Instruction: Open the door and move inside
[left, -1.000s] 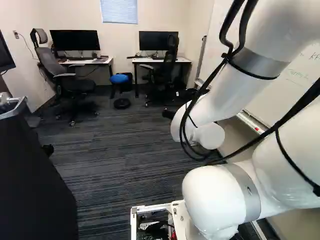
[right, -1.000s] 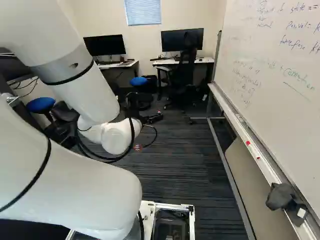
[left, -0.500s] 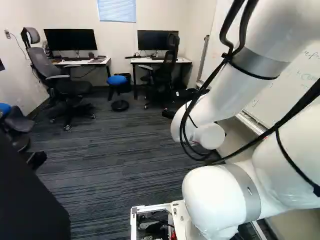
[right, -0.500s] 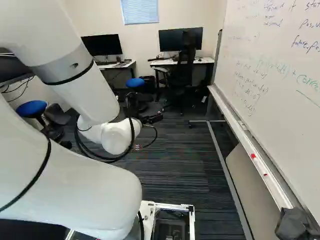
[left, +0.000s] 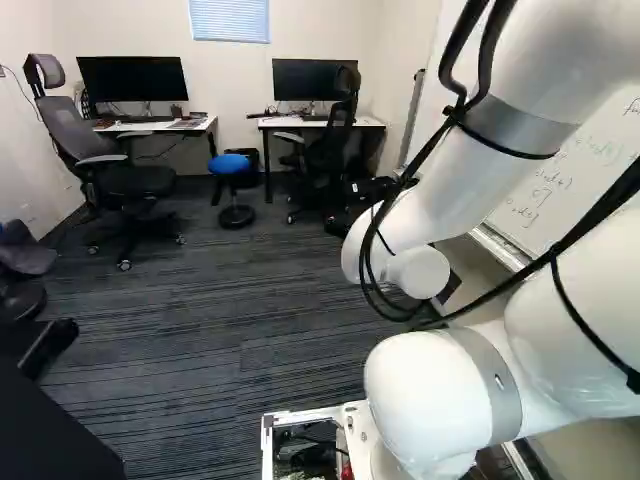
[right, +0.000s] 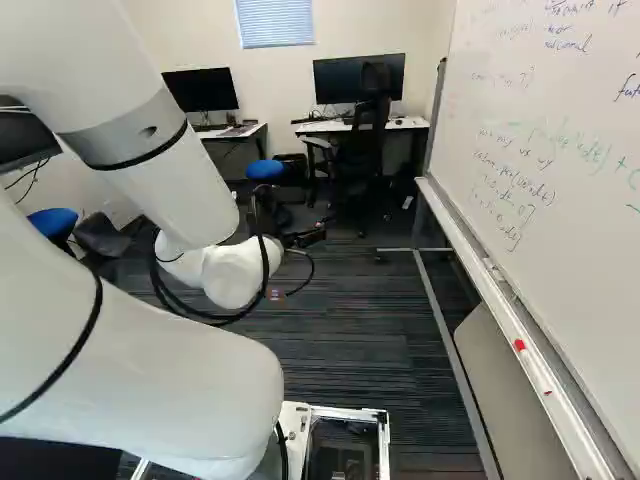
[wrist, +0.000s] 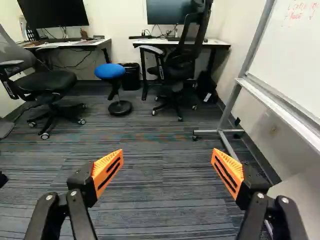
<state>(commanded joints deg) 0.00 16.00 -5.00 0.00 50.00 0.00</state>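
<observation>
Wrist view: the gripper (right: 308, 237) is released, its orange pads (wrist: 106, 171) spread wide, with striped carpet (wrist: 162, 190) showing between them.
Door: cannot be placed from these views.
Carpet: stretches ahead of the gripper towards the blue stool (wrist: 110, 71) and black chair (wrist: 177, 66), with open room between the grey chair (wrist: 50, 84) and the whiteboard frame (wrist: 220, 131).
Frame foot: juts onto the carpet near the black chair.
Whiteboard (right: 560, 120): at the right of the right base view, its tray (right: 527, 353) edge running forward above a low rail (right: 453, 360).
Desk (left: 365, 122): against the far wall, front edge behind the black chair.
Black panel (left: 45, 435): slants across the left base view's lower left corner.
</observation>
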